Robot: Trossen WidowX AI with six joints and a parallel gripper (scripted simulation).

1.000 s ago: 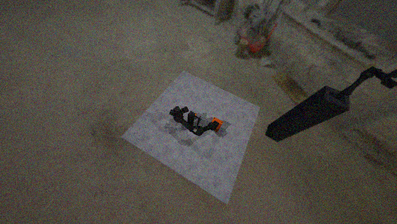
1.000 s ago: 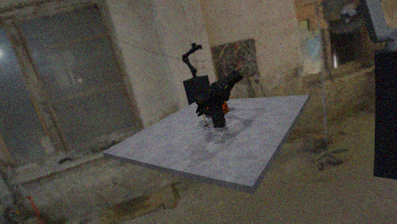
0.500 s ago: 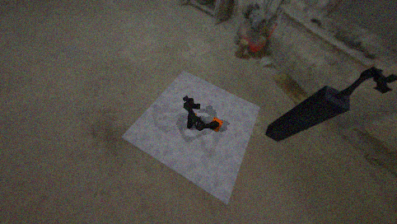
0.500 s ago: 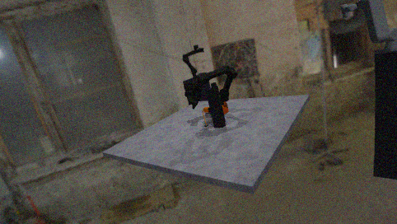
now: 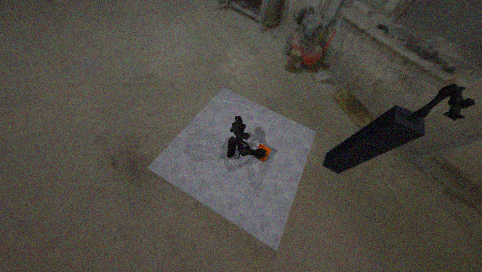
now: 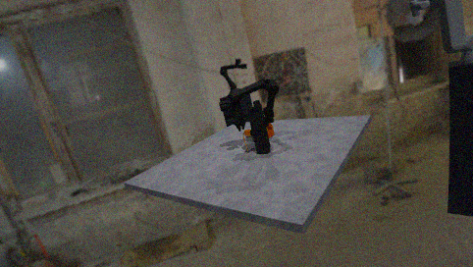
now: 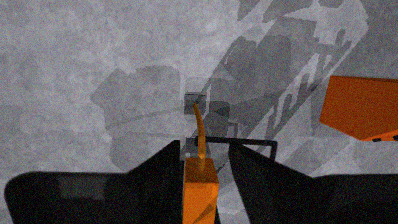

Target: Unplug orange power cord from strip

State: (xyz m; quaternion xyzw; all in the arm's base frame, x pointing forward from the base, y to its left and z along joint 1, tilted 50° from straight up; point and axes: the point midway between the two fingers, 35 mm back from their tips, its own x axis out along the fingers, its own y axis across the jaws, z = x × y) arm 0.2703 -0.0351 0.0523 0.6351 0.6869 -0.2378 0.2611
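Note:
The orange plug [image 7: 200, 200] lies between my two fingers in the wrist view, its body running off the bottom edge. The orange cord [image 7: 200, 130] runs from it to a small dark box [image 7: 194, 102] on the board. My gripper [image 7: 204, 147] [image 6: 240, 129] is open: the left finger is close beside the plug and a gap shows on the right. In the exterior view the plug [image 6: 247, 133] is a small orange patch just below the gripper. A tall black block, seemingly the power strip [image 5: 231, 147] [image 6: 260, 133], stands upright beside it. The plug's prongs and socket are hidden.
The arm's orange base [image 5: 265, 152] [image 7: 360, 107] is on the right in the wrist view. A thin black frame [image 7: 250, 142] crosses behind the right fingertip. The pale board [image 5: 205, 185] [image 6: 196, 182] has free edges. A large dark block [image 5: 375, 142] is in the top view.

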